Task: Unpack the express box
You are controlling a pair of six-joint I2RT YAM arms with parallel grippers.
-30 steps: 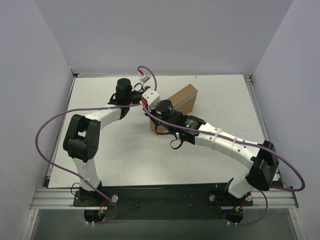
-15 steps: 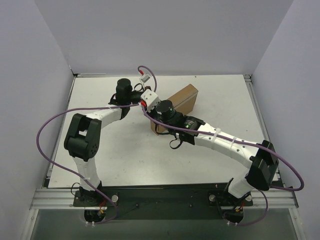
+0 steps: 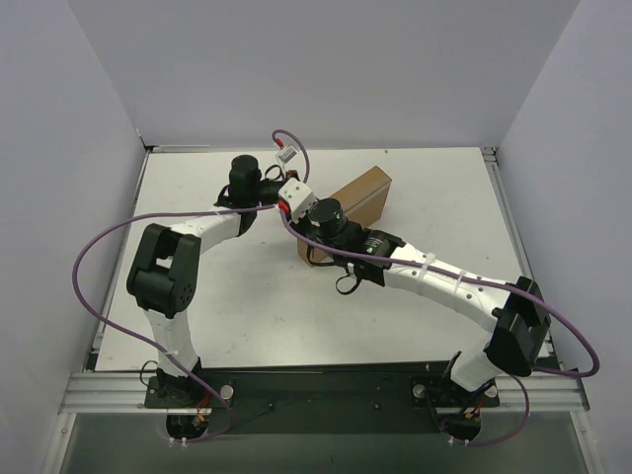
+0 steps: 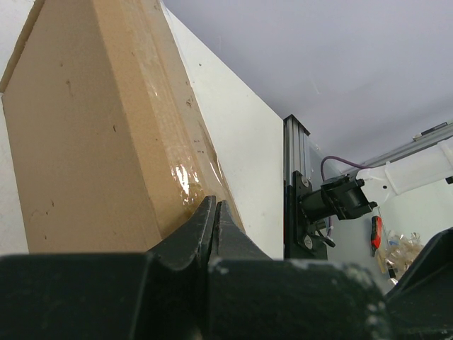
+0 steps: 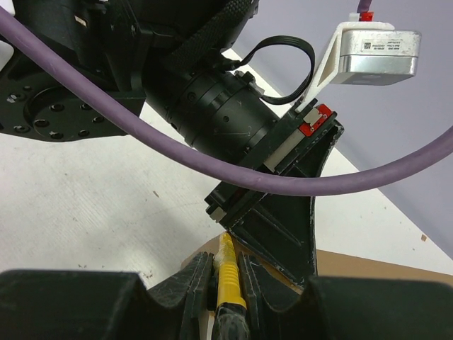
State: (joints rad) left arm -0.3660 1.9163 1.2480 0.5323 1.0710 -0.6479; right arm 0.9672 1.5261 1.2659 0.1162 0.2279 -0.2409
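Facing one express box [image 3: 360, 197], left gripper [image 4: 216, 212] pressed together, right gripper [image 5: 227, 263] clamping one yellow knife [image 5: 228, 282].

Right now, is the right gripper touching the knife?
Touching. The right wrist view shows the yellow knife clamped between the fingers of the right gripper, with no gap on either side.

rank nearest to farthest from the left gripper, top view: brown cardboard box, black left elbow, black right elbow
From the left gripper:
1. Flat brown cardboard box, right beside it, centre.
2. Black left elbow, near left.
3. Black right elbow, near right.
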